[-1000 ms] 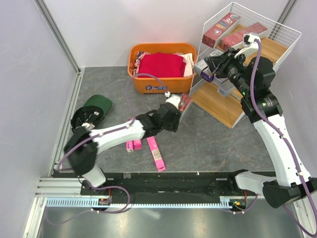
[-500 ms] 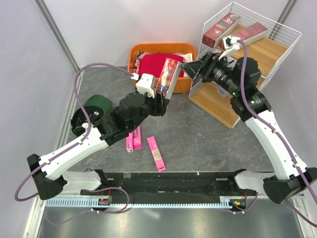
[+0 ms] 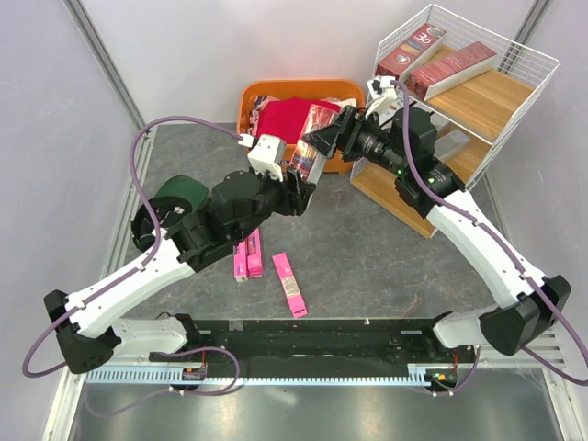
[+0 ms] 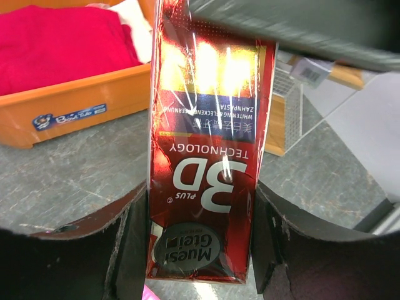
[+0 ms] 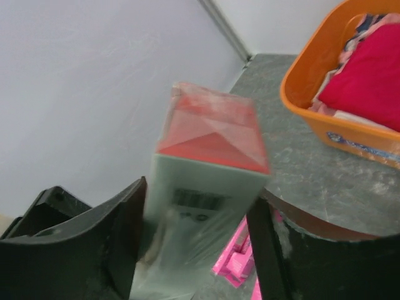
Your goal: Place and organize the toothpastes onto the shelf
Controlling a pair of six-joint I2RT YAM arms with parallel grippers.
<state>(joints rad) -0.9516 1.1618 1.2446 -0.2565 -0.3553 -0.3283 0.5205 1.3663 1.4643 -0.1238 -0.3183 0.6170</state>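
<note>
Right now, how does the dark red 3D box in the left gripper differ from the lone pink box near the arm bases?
The dark red box is held aloft in the left gripper; the pink box lies flat on the table, untouched. The dark red box looks wider and glossier than the pink box. Both are long, narrow cartons, neither on the shelf.

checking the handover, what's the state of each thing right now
left gripper, shut on the 3D box
right gripper, open, jaws either side of that box's end
3D box, held up off the table
pink boxes, lying flat on the table
shelf, two dark red boxes on its top board
orange basket, holding red clothes
</note>
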